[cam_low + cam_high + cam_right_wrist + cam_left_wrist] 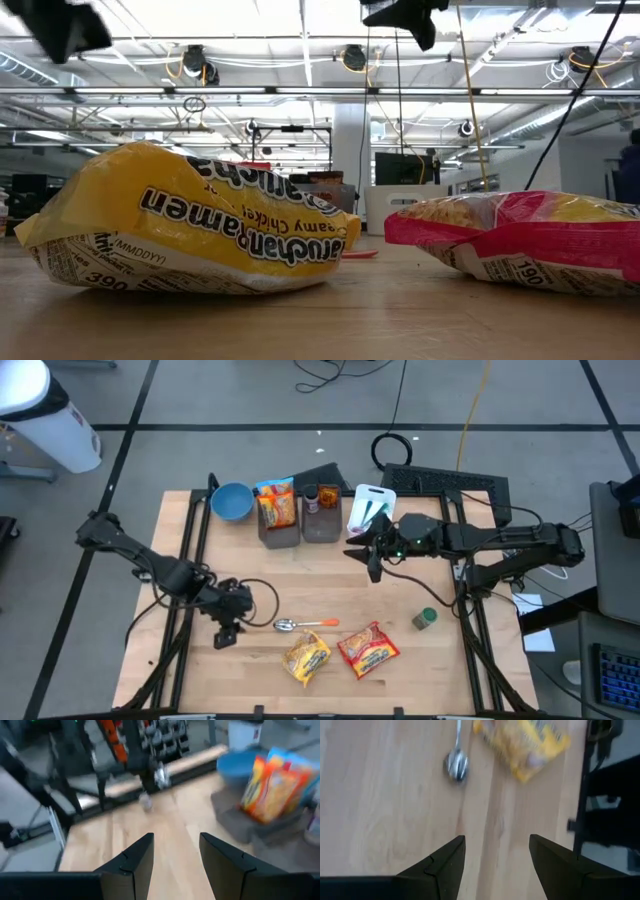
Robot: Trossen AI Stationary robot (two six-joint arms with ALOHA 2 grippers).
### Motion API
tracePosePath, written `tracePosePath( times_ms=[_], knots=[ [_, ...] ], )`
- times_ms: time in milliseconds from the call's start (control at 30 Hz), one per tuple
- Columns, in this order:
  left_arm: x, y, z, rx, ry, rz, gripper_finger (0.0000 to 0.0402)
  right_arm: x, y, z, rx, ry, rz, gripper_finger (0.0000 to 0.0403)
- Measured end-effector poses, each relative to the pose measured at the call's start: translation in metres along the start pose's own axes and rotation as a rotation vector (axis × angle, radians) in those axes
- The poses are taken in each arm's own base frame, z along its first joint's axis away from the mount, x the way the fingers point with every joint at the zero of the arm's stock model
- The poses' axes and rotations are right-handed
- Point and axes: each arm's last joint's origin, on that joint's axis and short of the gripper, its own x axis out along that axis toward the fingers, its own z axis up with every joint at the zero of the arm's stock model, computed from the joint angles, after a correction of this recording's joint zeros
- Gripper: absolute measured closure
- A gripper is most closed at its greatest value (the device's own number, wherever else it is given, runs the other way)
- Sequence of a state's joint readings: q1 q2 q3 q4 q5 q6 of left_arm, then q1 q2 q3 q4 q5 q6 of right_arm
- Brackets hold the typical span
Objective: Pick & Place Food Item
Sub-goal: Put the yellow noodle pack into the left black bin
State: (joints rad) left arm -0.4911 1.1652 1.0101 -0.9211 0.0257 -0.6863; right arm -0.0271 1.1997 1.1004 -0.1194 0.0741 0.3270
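A yellow ramen packet (307, 657) (190, 225) and a red ramen packet (368, 648) (520, 240) lie flat on the wooden table near its front edge. My left gripper (226, 632) (496, 845) hovers open above the table to the left of the yellow packet (522, 742), with nothing between its fingers. My right gripper (372, 558) (176, 845) stands open in the air over the table's far middle, also with nothing between its fingers. An orange packet (277, 508) (275, 782) stands in a grey bin (280, 535).
A spoon (305, 624) (456, 764) lies between my left gripper and the packets. A blue bowl (231, 501), a second grey bin (321, 525) with a bottle and a white tray (370, 508) line the far edge. A small green-lidded jar (425, 619) sits at the right.
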Motion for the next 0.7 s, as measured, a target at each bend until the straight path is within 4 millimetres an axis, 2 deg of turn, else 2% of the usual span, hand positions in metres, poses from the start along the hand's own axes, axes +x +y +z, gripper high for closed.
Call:
tracePosePath(
  times_ms=[267, 433, 533, 700],
  knots=[
    [-0.004, -0.021, 0.032, 0.055, -0.100, 0.034, 0.0172, 0.014, 0.025, -0.013, 0.026, 0.024, 0.087, 0.0248],
    [0.005, -0.028, 0.055, -0.123, -0.196, -0.058, 0.0172, 0.020, 0.045, -0.015, 0.017, -0.033, 0.174, 0.0248],
    [0.013, -0.027, 0.068, -0.218, -0.215, -0.125, 0.0172, 0.017, 0.053, -0.013, 0.011, -0.064, 0.222, 0.0248],
    [0.011, -0.037, 0.075, -0.217, -0.282, -0.223, 0.0172, 0.007, 0.062, -0.013, -0.012, -0.059, 0.295, 0.0248]
  ],
)
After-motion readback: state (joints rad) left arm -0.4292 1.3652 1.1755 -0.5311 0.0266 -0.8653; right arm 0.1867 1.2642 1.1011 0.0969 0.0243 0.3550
